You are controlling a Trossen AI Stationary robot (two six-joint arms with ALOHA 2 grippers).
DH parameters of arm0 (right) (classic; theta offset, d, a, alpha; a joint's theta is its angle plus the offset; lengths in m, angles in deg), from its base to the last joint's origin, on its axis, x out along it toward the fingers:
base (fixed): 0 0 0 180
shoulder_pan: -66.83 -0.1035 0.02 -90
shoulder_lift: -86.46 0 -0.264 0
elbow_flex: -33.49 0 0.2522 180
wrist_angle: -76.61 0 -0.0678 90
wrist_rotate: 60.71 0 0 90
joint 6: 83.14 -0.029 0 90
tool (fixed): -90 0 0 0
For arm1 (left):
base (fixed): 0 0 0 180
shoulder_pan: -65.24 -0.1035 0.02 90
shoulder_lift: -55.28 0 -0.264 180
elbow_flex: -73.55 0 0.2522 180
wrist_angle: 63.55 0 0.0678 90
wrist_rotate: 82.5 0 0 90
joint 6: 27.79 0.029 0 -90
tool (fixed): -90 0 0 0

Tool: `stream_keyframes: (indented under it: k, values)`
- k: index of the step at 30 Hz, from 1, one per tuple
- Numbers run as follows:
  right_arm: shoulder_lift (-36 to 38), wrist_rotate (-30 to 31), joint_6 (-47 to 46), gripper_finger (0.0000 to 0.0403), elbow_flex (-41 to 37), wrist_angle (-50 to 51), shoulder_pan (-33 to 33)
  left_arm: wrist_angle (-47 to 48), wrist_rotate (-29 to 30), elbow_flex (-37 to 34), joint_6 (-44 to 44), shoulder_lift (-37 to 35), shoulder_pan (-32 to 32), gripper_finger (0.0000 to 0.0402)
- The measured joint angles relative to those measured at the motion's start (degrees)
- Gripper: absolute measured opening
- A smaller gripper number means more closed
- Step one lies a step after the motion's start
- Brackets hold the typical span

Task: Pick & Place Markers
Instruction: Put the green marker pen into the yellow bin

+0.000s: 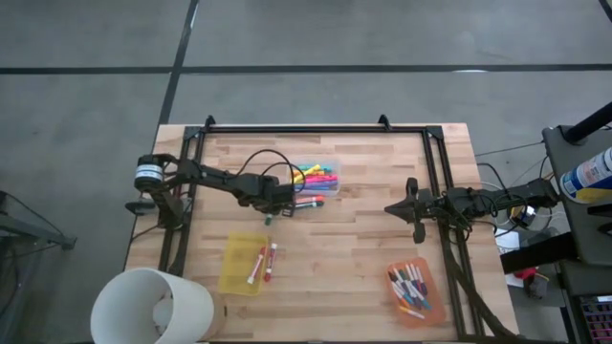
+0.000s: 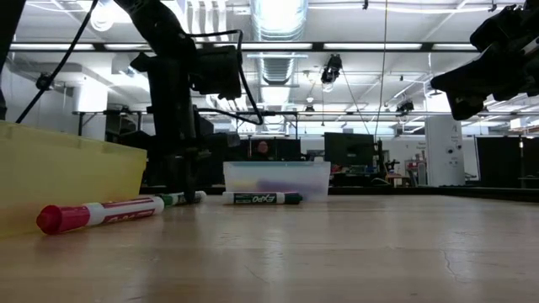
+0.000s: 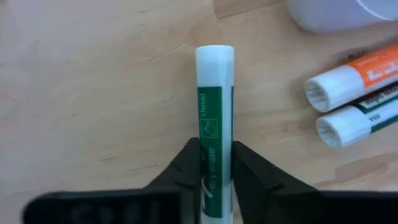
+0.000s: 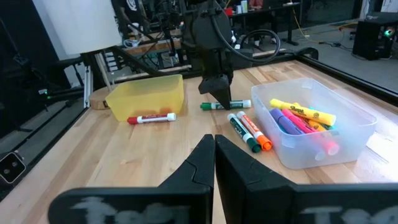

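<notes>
Gripping a green-labelled white marker [image 3: 215, 124] across its barrel, the left gripper [image 3: 215, 163] has its fingers [image 3: 186, 165] pinched on both sides of it, low over the tabletop [image 1: 354, 248] just near of the clear bin [image 1: 331, 164]. Squeezing across the narrow width is probably what keeps the round barrel from rolling away. From the right wrist view, the marker lies flat, long axis running left-right, its white butt end sticking out past the fingertips.

Nearest of all, a yellow bin [image 1: 236, 268] at the near left holds one red marker with a second [image 1: 271, 261] on the wood beside it — likely where this one is headed. At the near right, an orange bin [image 1: 425, 308] holds a mixed batch.

Beside the grasped marker lie an orange one [image 3: 357, 74] and another green one [image 3: 360, 121], parallel and touching. Farther still, the clear bin holds the neon highlighters [image 4: 301, 113]. The right gripper [image 1: 400, 208] waits at the right, raised, fingers closed on nothing.
</notes>
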Motion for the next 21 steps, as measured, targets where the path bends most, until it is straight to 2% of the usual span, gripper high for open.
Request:
stream_keyframes:
  k: [2, 12, 21]
  values:
    - [0.0, 0.0, 0.0, 0.0009, 0.0, 0.0, 0.0, 0.0, -0.1, 0.1, 1.4, 0.0, 0.0, 0.0044]
    - [0.0, 0.0, 0.0, 0.0009, 0.0, 0.0, 0.0, 0.4, -1.5, 2.4, 4.2, -0.2, 0.0, 0.0044]
    - [0.0, 0.0, 0.0, 0.0009, 0.0, 0.0, 0.0, 9.6, -1.5, 11.1, 5.1, -0.5, 1.9, 0.0044]
